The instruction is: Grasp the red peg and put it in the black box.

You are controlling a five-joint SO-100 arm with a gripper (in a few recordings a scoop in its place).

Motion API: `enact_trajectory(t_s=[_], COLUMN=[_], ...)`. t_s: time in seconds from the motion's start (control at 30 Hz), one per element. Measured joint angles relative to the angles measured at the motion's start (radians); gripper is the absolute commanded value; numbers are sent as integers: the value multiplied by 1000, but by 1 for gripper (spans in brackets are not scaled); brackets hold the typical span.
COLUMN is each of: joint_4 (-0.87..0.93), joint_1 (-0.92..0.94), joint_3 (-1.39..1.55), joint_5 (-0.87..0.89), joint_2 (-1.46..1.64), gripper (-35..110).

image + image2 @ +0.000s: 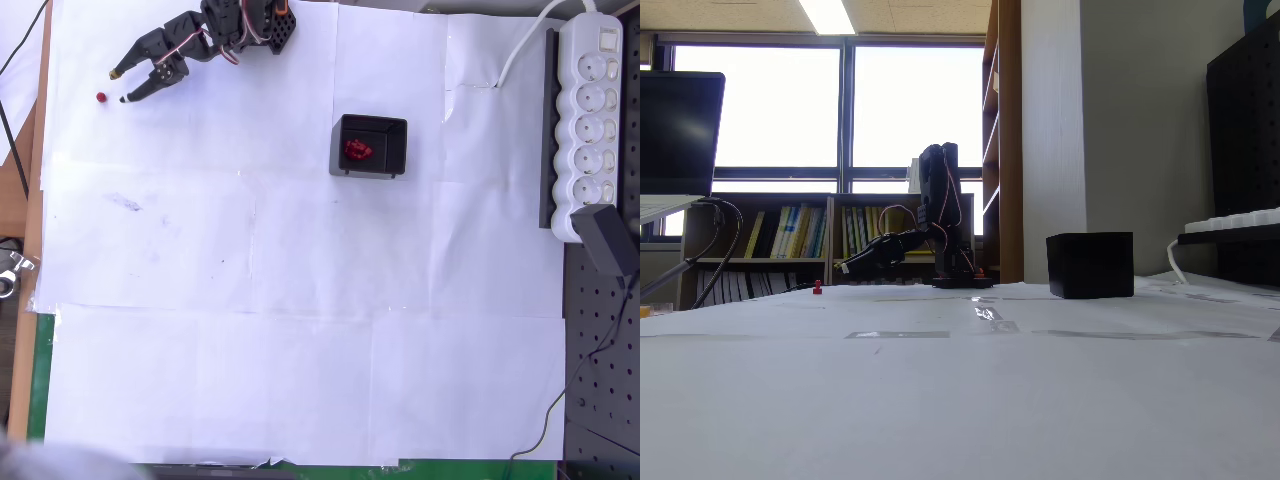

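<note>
Tiny red peg on paper, well apart from open-topped black box.

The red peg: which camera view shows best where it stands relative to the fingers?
The overhead view. There the red peg is a clear dot on white paper, just left of the open fingers, apart from them. The fixed view shows the peg small and from the side, so its gap to the fingers is hard to judge.

arm base: cut by overhead top edge | black box: inside hidden in fixed view

Arm stretched low leftward; tool spread apart, empty, overhead view.
</note>
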Motion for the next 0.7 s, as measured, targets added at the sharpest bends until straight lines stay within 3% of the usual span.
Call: enact_trajectory(t_s=[0.3,0.7], joint_4=[-114,-106], joint_1=[57,101], joint_3=[152,316], joint_5=[-41,-52], joint_2=[270,331], gripper=[30,30])
